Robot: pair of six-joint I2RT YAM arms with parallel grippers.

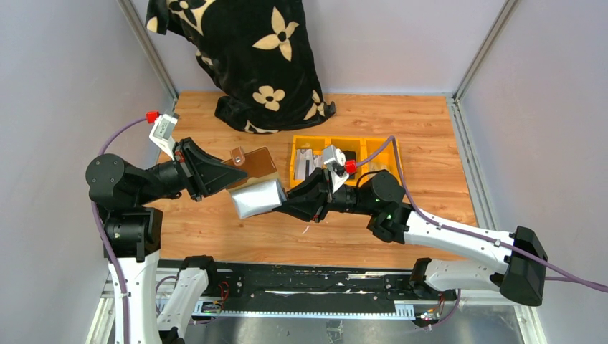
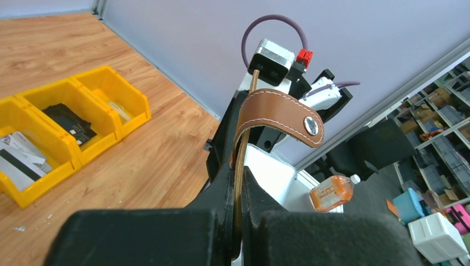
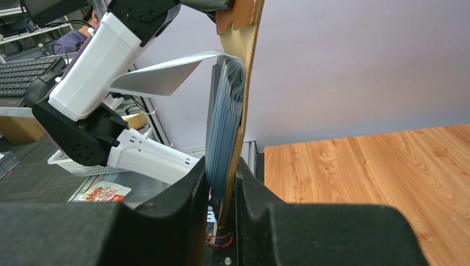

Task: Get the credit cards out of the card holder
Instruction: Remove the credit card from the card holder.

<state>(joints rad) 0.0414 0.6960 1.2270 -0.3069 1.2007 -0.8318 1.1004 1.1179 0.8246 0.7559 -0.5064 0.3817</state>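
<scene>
The brown card holder (image 1: pixel 254 163) hangs open in the air between both grippers, above the table. My left gripper (image 1: pixel 228 174) is shut on its brown leather cover; in the left wrist view the cover's edge (image 2: pixel 239 166) runs between the jaws (image 2: pixel 238 185) and the closing tab with its snap (image 2: pixel 280 113) curls above. My right gripper (image 1: pixel 284 201) is shut on the stack of silvery inner sleeves (image 1: pixel 257 197) together with the cover's other half (image 3: pixel 227 172). One sleeve (image 3: pixel 161 77) fans out sideways. Pale credit cards (image 1: pixel 307 163) lie in the bin's left compartment, also seen from the left wrist (image 2: pixel 16 158).
A yellow three-compartment bin (image 1: pixel 295 159) stands right of centre on the wooden table, just behind my right arm; a black lumpy object (image 1: pixel 349 156) sits in its middle compartment. A black flowered blanket (image 1: pixel 244 57) is heaped at the back. Grey walls enclose the table.
</scene>
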